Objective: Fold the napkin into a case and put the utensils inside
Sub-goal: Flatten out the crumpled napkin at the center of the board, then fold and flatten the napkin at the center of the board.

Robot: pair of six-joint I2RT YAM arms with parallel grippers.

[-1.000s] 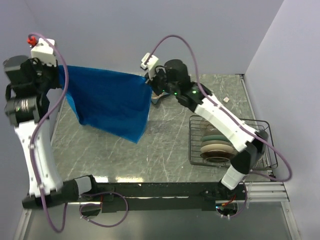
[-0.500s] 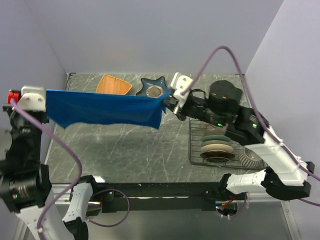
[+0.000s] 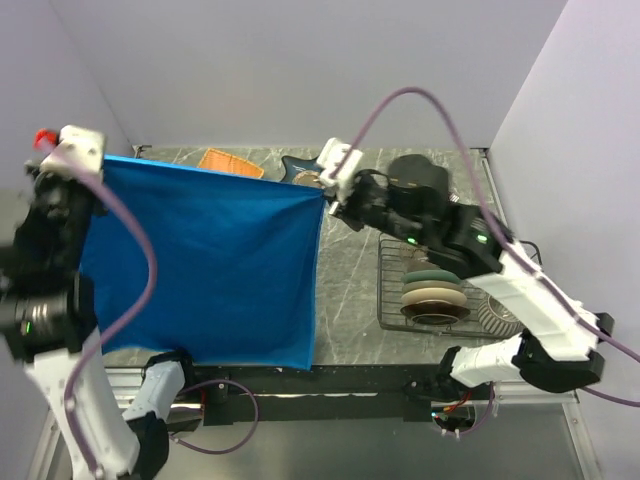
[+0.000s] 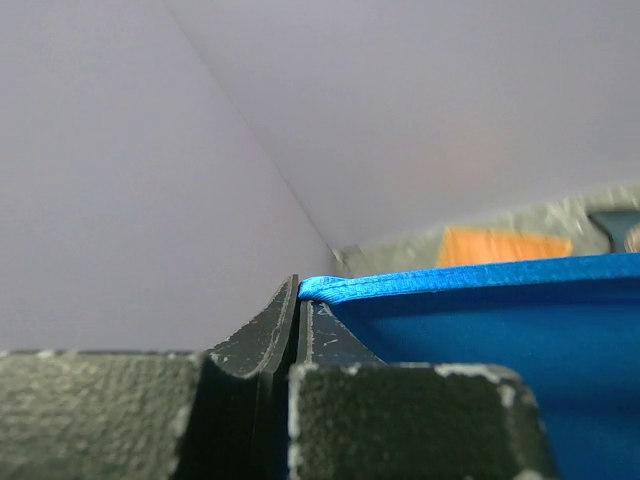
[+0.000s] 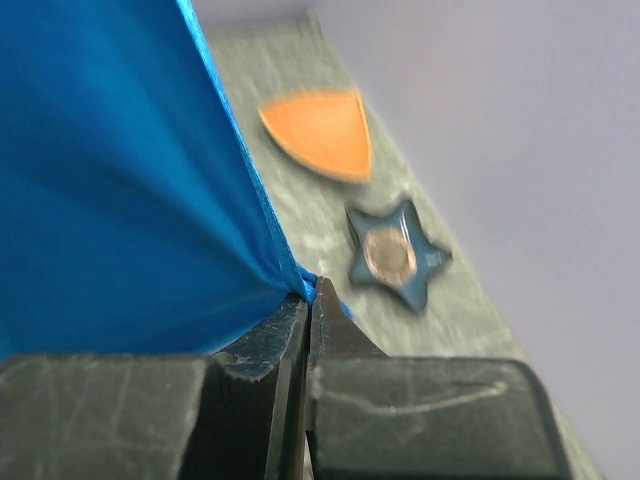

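The bright blue napkin (image 3: 205,265) hangs spread out flat between my two grippers, high above the table. My left gripper (image 3: 92,170) is shut on its top left corner; the hem (image 4: 450,278) runs from the closed jaws in the left wrist view. My right gripper (image 3: 325,200) is shut on its top right corner, and the cloth (image 5: 110,200) fills the left of the right wrist view. The spoon and fork are out of view. No folded case is in view.
An orange triangular dish (image 3: 230,162) and a dark star-shaped dish (image 3: 300,175) lie at the back of the table, partly behind the napkin. A wire rack (image 3: 455,290) with stacked bowls stands at the right. Grey walls enclose the table.
Both grippers have lifted and pulled the napkin taut, so it now hangs as a full flat square. Earlier it was a narrow bunched strip. The left arm rose and the right arm moved up.
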